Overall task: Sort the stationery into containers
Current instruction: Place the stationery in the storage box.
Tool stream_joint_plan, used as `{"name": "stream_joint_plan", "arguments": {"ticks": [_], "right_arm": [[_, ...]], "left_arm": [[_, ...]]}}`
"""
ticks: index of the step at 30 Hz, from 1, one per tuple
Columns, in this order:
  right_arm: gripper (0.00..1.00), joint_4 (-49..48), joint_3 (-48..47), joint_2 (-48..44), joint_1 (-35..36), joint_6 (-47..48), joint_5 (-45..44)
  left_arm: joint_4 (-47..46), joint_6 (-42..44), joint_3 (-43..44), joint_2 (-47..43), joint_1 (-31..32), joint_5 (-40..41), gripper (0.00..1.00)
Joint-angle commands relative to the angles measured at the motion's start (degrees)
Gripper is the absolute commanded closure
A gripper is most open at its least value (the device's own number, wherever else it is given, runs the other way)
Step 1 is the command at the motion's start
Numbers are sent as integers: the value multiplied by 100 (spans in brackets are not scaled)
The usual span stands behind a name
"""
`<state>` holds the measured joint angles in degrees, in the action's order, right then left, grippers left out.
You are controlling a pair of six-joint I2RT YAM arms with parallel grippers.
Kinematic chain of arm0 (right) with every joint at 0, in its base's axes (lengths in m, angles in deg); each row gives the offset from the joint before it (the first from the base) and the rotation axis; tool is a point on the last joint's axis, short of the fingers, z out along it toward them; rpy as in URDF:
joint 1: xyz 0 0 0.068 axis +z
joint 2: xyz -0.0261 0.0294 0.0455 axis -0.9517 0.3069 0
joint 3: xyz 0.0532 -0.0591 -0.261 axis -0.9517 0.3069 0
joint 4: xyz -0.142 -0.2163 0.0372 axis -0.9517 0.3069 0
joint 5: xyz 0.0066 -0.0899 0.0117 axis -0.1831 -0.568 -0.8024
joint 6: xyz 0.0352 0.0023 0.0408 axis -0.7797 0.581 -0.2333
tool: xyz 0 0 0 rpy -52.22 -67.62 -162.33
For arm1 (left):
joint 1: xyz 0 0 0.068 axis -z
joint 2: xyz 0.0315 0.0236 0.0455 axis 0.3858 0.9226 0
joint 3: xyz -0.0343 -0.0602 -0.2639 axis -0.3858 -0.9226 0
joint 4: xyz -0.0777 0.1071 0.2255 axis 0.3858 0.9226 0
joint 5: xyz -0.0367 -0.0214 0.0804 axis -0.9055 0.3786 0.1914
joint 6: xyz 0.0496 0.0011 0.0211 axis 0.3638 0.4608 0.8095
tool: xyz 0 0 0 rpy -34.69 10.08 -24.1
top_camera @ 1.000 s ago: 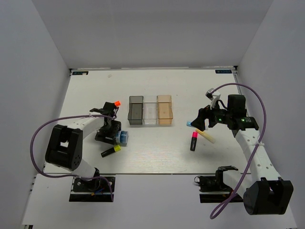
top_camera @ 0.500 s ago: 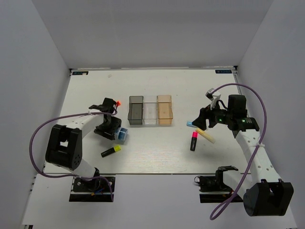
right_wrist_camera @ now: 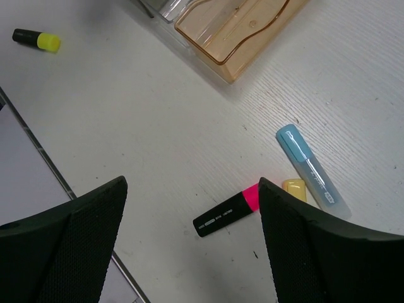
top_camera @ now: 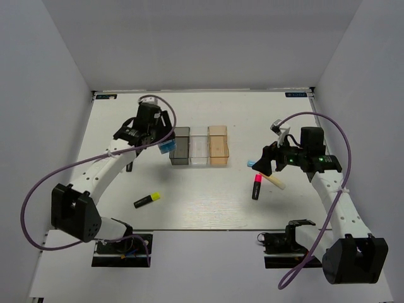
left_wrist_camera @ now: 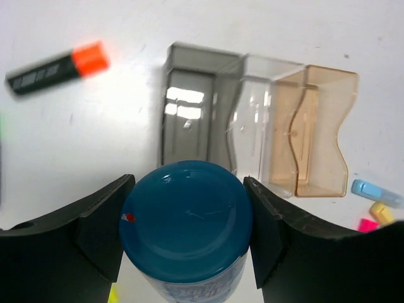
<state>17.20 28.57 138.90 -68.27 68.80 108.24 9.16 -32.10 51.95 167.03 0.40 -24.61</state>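
Note:
My left gripper (top_camera: 165, 144) is shut on the blue round roll (left_wrist_camera: 186, 221) and holds it above the table, just left of the dark grey bin (top_camera: 180, 146). The clear bin (top_camera: 199, 146) and the amber bin (top_camera: 218, 145) stand beside it in a row. My right gripper (top_camera: 265, 161) is open and empty above a pink-ended highlighter (right_wrist_camera: 227, 213), a light-blue bar (right_wrist_camera: 312, 170) and a pale-yellow bar (right_wrist_camera: 294, 188). A yellow-ended highlighter (top_camera: 146, 200) lies at the front left. An orange-ended highlighter (left_wrist_camera: 58, 66) lies left of the bins.
The three bins show empty in the left wrist view, dark grey (left_wrist_camera: 189, 113), clear (left_wrist_camera: 259, 120) and amber (left_wrist_camera: 322, 139). White walls enclose the table on three sides. The table's near edge (right_wrist_camera: 38, 151) runs close to my right gripper.
My left gripper has lifted the blue roll off the table at the left and carried it back and right, up to the dark grey bin. The right arm has barely moved.

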Motion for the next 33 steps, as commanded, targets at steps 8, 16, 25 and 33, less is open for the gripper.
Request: {"name": "stream_joint_plan", "arguments": {"ticks": [8,16,25,33], "right_arm": [[14,14,15,119,-8,120,146],[13,22,24,207,-8,172,216],[13,40,33,286,-17,243,190],[13,57,42,313,-8,260,172]], "left_arm": [[-2434,3016,509,1167,776,597,100],[-3674,4063,27,1458,846,503,100],[-4316,4143,-282,1809,846,538,100],[-4685,3721,-343,2073,829,731,100]]}}
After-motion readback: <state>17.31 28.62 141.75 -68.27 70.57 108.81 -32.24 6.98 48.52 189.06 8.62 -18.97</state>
